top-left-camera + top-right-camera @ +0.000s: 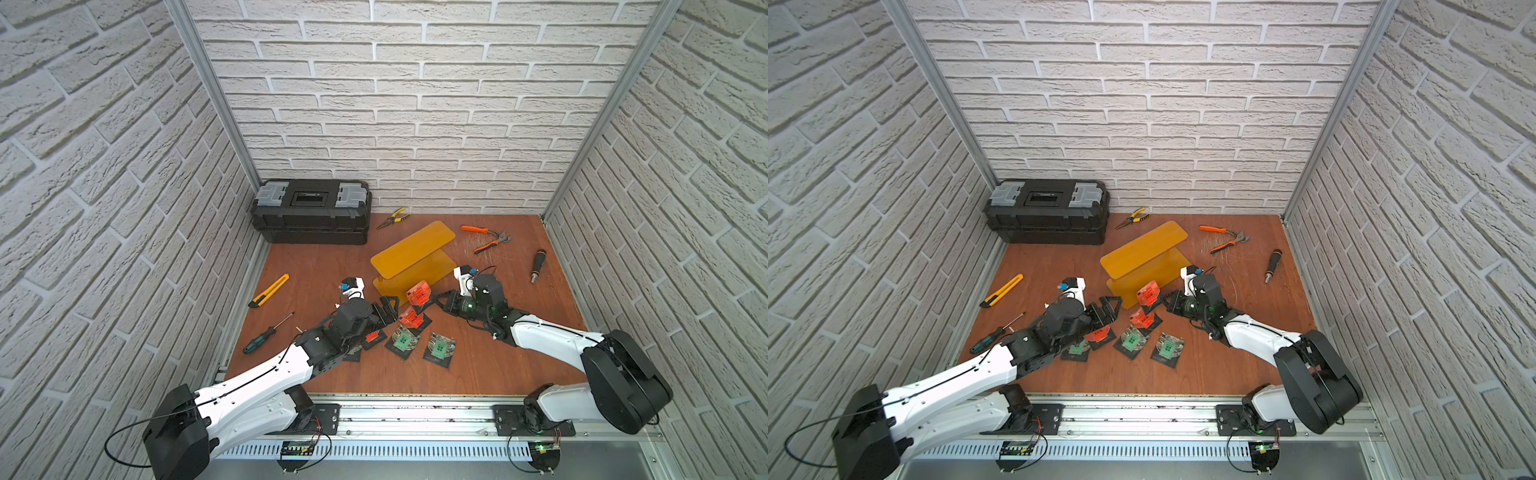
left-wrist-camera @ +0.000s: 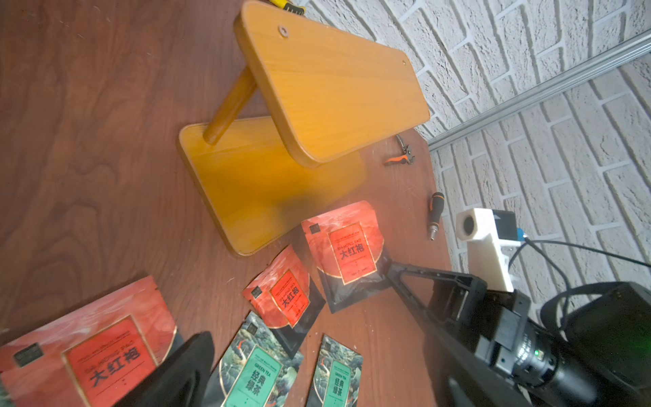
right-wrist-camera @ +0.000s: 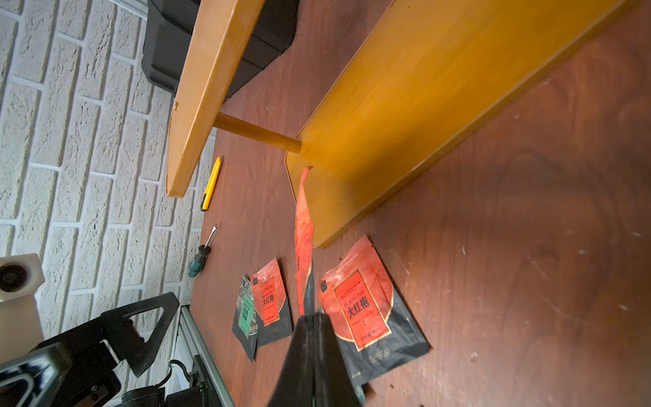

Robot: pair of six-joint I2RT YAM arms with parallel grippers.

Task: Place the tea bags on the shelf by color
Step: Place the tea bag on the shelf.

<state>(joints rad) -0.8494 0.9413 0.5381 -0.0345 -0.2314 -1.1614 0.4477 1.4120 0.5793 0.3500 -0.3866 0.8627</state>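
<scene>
Pinching red tea bag [image 3: 303, 243], edge-on in wrist view: right pincer [image 3: 312, 319]; left pincer [image 1: 1116, 311] spread.

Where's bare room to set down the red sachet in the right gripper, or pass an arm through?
Both shelf plates are bare: top plate, lower plate. Open table lies between toolbox, utility knife and shelf. Crowded: the shelf's near end, where five tea bags lie between left gripper and right gripper, which holds the red tea bag.
</scene>
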